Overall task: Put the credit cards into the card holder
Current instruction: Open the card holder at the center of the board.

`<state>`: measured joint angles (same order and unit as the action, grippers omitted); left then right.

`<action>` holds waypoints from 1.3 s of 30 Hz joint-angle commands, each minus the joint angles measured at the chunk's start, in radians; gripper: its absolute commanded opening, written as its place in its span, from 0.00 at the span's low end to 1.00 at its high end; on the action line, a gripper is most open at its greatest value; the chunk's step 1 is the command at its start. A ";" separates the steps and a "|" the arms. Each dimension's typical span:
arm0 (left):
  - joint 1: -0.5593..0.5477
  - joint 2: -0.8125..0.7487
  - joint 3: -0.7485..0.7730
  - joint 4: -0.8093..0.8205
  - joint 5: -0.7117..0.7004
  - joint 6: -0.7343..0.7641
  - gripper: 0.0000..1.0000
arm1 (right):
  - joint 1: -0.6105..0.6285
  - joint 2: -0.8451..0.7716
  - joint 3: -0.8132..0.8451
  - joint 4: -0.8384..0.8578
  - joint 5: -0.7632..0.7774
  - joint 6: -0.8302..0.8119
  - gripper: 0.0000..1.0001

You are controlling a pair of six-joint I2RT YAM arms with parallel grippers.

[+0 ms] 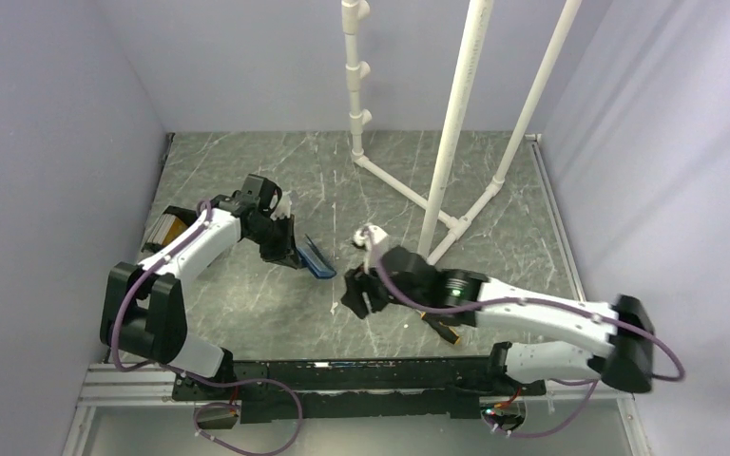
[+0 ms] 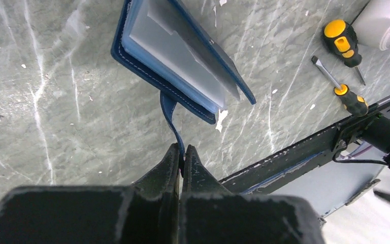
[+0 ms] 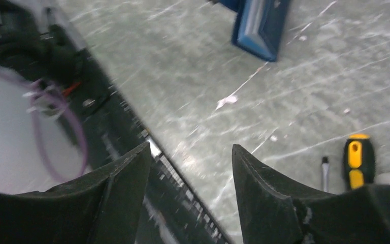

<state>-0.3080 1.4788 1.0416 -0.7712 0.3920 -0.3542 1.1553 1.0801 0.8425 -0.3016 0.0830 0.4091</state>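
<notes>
— Looking along the edges, we see pale lavender walls close on both sides of the marbled table [image 1: 247, 313]. A black rail [image 1: 342, 375] runs along the near edge, and a white pipe frame [image 1: 456, 142] stands at the far right.

— We find bare marble between the two arms near the middle. Two screwdrivers [image 2: 343, 43] lie to the right, toward the rail.

— And the card holder [image 2: 183, 56]?

— We see it left of centre, navy outside and pale blue inside, half open with a clear sleeve showing. The left gripper [image 2: 183, 160] is pinched tight on its strap tab [image 2: 170, 114]. The right gripper [image 3: 190, 147] hovers over the table well apart from the holder, jaws spread wide with nothing between them.
</notes>
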 commanded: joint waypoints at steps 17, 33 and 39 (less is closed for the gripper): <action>0.006 -0.031 -0.052 0.020 -0.032 0.106 0.00 | -0.078 0.603 0.167 0.518 0.056 -0.269 0.69; 0.006 -0.050 -0.058 0.027 -0.027 0.111 0.00 | -0.134 0.728 0.164 0.631 0.121 -0.182 0.58; 0.006 -0.055 -0.059 0.010 -0.113 0.099 0.00 | -0.170 0.700 0.160 0.577 0.174 -0.128 0.10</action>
<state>-0.3061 1.4555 0.9855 -0.7609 0.3466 -0.2741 1.0088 1.8229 0.9981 0.2581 0.2039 0.2195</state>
